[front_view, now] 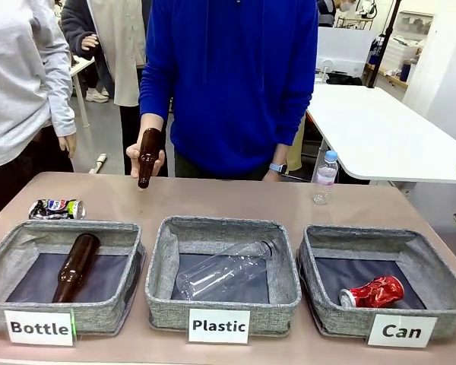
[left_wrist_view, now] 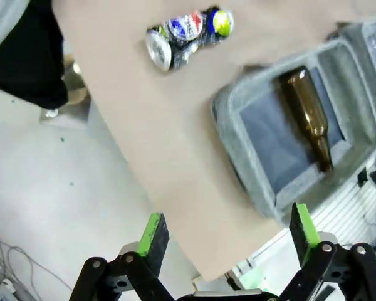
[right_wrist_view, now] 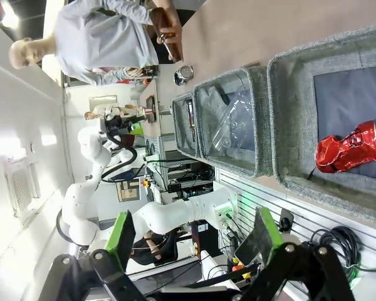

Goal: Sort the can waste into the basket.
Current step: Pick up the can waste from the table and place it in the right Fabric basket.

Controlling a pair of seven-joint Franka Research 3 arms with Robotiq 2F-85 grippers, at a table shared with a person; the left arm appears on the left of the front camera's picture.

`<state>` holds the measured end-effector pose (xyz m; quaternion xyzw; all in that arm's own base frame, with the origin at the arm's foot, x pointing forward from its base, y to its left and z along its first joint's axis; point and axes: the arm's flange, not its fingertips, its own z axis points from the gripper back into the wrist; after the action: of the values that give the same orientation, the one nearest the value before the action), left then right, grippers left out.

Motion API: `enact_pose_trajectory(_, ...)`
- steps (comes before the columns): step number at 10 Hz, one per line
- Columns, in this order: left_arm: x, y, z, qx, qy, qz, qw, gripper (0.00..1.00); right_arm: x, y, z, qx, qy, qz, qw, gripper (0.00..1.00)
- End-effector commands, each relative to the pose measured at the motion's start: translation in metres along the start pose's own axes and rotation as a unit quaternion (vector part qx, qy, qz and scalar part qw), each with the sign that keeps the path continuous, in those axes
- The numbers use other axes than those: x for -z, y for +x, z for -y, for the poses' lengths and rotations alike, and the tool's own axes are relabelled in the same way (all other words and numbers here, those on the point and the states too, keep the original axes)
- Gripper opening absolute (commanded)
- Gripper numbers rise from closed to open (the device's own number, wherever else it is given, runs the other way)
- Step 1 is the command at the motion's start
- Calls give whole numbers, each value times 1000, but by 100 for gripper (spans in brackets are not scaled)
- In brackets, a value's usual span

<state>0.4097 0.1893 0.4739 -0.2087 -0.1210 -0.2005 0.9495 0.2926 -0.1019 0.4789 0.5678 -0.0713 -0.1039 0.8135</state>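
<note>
A brown glass bottle (front_view: 147, 157) is grasped in the person's hand (front_view: 146, 154), neck down as far as can be told, and is held just above the far side of the table (front_view: 235, 199). The basket (front_view: 384, 233) labelled "Can" is set at the robot's right end of the row, beside the Plastic basket (front_view: 213, 224), and a crushed red can (front_view: 372, 292) is already lying in it. A second can (front_view: 57, 208) is left on the table, just behind the far left corner of the Bottle basket (front_view: 61, 228). The left gripper (left_wrist_view: 226, 214) is spread wide with nothing between its pads, high over the table's left edge and well apart from that can. The right gripper (right_wrist_view: 193, 216) is likewise spread and empty, near the Can basket's front.

The step in hand is judged to be the reach for the remaining can. A descent by the left arm would be called for, with the jaws closed across the can's body, followed by a carry across the whole row.
</note>
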Motion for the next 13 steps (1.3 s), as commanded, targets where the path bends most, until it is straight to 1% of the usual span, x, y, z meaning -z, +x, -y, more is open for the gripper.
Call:
enact_pose_trajectory(1, 26, 66, 3, -14, 14, -10, 1000, 100, -1, 2, -1, -6, 1, 8, 1000, 100)
enact_pose_trajectory(2, 41, 88, 12, -10, 30, -21, 999, 100, -1, 2, -1, -6, 1, 8, 1000, 100)
enact_pose_trajectory(3, 51, 104, 18, -20, 60, -28, 998, 100, -1, 2, -1, -6, 1, 8, 1000, 100)
enact_pose_trajectory(4, 35, 93, 11, 6, 26, -41, 999, 100, -1, 2, -1, -6, 1, 8, 1000, 100)
enact_pose_trajectory(5, 1, 59, -6, 28, -21, -24, 999, 100, -1, 2, -1, -6, 1, 8, 1000, 100)
enact_pose_trajectory(6, -43, 5, -34, 12, -44, 16, 999, 100, -1, 2, -1, -6, 1, 8, 1000, 100)
enact_pose_trajectory(7, -75, -42, -51, 17, -70, 19, 997, 100, -1, 2, -1, -6, 1, 8, 1000, 100)
enact_pose_trajectory(8, -99, -80, -65, -28, -86, 33, 995, 100, -1, 2, -1, -6, 1, 8, 1000, 100)
enact_pose_trajectory(9, -111, -111, -73, -32, -120, 48, 991, 100, -1, 2, -1, -6, 1, 8, 1000, 100)
enact_pose_trajectory(10, -111, -136, -76, -33, -145, 74, 986, 100, -1, 2, -1, -6, 1, 8, 1000, 100)
enact_pose_trajectory(11, -110, -147, -78, -22, -159, 88, 983, 100, -1, 2, -1, -6, 1, 8, 1000, 100)
enact_pose_trajectory(12, -106, -147, -82, -30, -162, 90, 982, 100, -1, 2, -1, -6, 1, 8, 1000, 100)
enact_pose_trajectory(13, -104, -139, -80, -29, -161, 83, 983, 100, -1, 2, -1, -6, 1, 8, 1000, 100)
